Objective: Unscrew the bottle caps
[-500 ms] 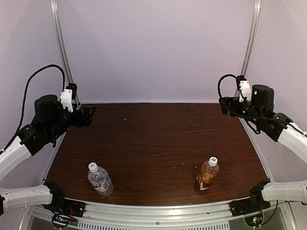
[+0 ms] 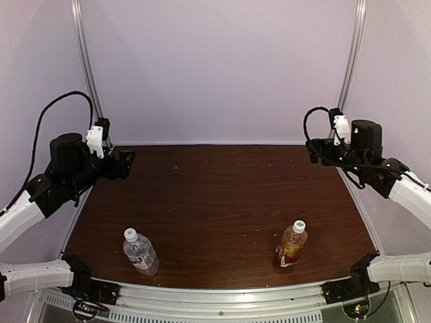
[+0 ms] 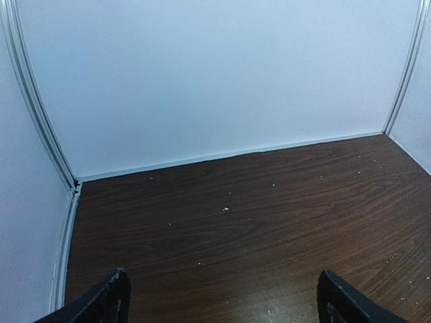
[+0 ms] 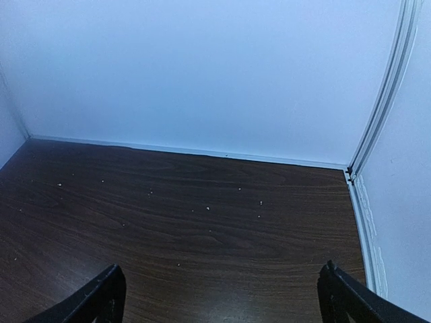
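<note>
Two small clear bottles stand near the table's front edge. The colourless one with a white-grey label (image 2: 141, 254) is front left, its white cap (image 2: 130, 235) on. The amber one with a red-yellow label (image 2: 291, 246) is front right, its white cap (image 2: 299, 226) on. My left gripper (image 2: 125, 162) is open and empty, raised over the far left of the table. My right gripper (image 2: 314, 151) is open and empty, raised over the far right. Both are far from the bottles. Neither wrist view shows a bottle, only bare table between open fingertips (image 3: 108, 303) (image 4: 101, 299).
The dark wood table (image 2: 222, 195) is walled by white panels at the back and sides, with metal corner rails (image 2: 86, 67) (image 2: 351, 60). Small pale crumbs (image 3: 226, 209) lie scattered on the far part of the table. The arm bases sit at the front edge.
The right arm has lowered very slightly and the left arm barely moved. The bottles have not moved.
</note>
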Action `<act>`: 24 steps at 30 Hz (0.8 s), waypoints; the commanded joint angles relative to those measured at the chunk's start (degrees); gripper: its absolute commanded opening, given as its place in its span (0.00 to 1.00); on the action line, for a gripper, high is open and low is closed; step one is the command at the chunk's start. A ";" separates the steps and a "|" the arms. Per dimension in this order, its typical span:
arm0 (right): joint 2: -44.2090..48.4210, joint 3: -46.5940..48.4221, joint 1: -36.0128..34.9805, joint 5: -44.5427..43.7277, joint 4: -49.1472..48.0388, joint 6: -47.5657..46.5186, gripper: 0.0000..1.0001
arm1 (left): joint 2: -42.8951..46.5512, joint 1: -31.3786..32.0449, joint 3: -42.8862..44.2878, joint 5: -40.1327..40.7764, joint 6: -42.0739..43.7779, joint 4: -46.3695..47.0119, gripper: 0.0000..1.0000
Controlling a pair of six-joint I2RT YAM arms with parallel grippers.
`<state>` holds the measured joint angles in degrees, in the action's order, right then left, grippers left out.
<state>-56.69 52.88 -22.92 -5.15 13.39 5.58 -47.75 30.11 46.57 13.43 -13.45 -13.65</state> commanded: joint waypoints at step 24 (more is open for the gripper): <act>-1.42 4.64 -0.46 5.06 7.23 -1.00 1.00 | 2.64 3.62 14.17 -20.12 -5.56 -41.44 0.89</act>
<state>-57.32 56.97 -22.92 -0.99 19.99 5.10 -46.11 32.53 60.12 -1.45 -15.81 -44.86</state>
